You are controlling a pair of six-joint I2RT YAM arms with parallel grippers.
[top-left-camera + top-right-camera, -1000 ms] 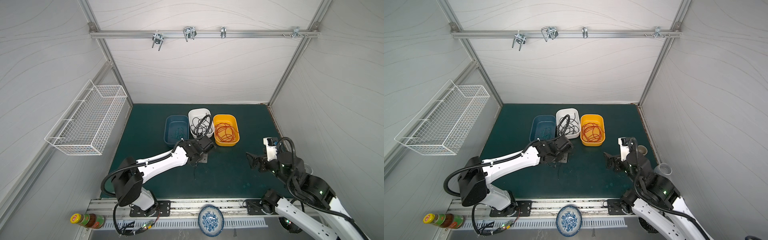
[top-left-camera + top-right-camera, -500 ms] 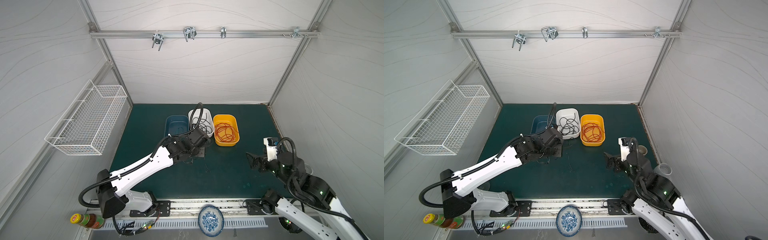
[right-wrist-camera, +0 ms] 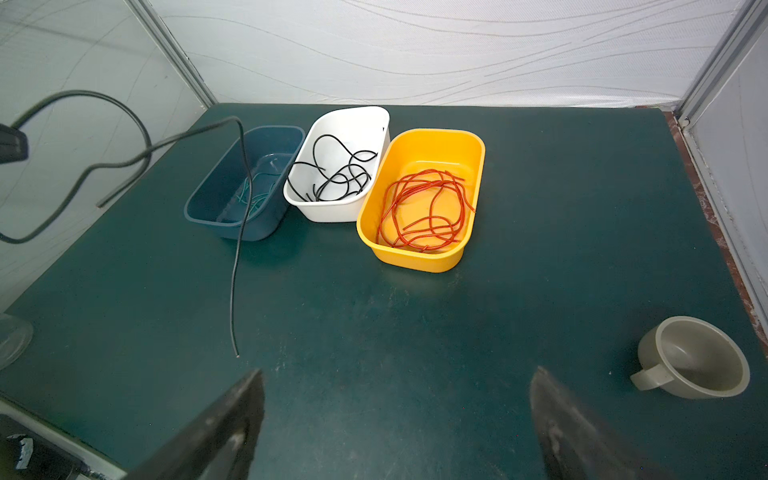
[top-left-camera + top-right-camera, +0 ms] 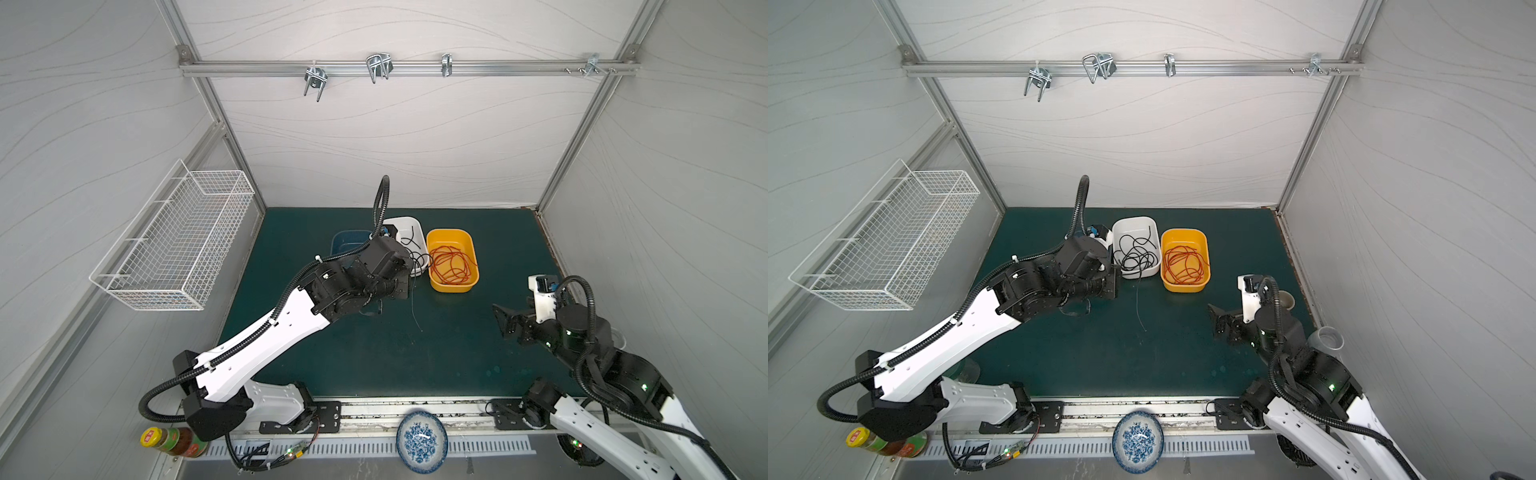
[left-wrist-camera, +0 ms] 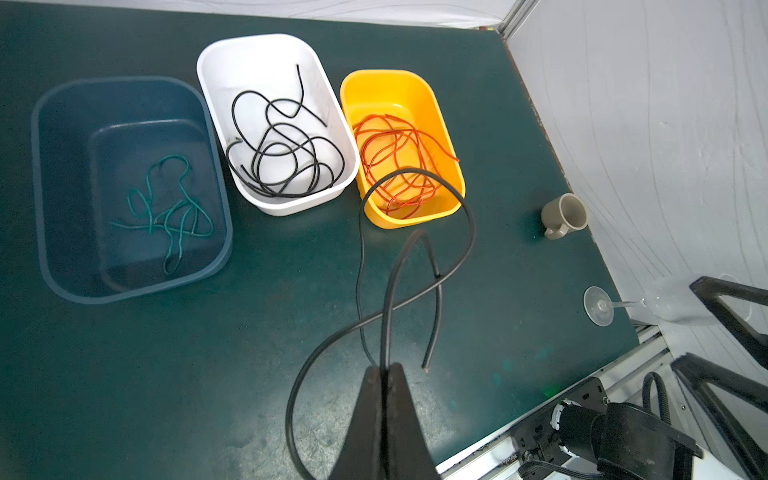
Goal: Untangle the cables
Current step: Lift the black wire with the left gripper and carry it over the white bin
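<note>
My left gripper (image 5: 386,368) is shut on a black cable (image 5: 415,249) and holds it up above the mat in front of the bins. The cable loops away from the fingers. One end dangles down to the mat (image 4: 415,316) (image 4: 1139,303) (image 3: 237,291). More black cable (image 5: 286,158) lies coiled in the white bin (image 5: 266,45). A red cable (image 5: 399,162) fills the yellow bin (image 5: 432,95), and a teal-green cable (image 5: 166,216) lies in the blue bin (image 5: 41,187). My right gripper (image 3: 398,374) (image 4: 505,320) hovers open and holds nothing at the front right.
A beige cup (image 3: 698,361) (image 5: 567,214) stands near the right wall. A clear wine glass (image 5: 598,305) stands upright by the front right edge. A white wire basket (image 4: 178,245) hangs on the left wall. A patterned plate (image 4: 422,440) and a jar (image 4: 166,440) sit beyond the front rail.
My left arm has risen and stretched out, lifting the black cable off the mat so that one end dangles. The right arm has not moved.
</note>
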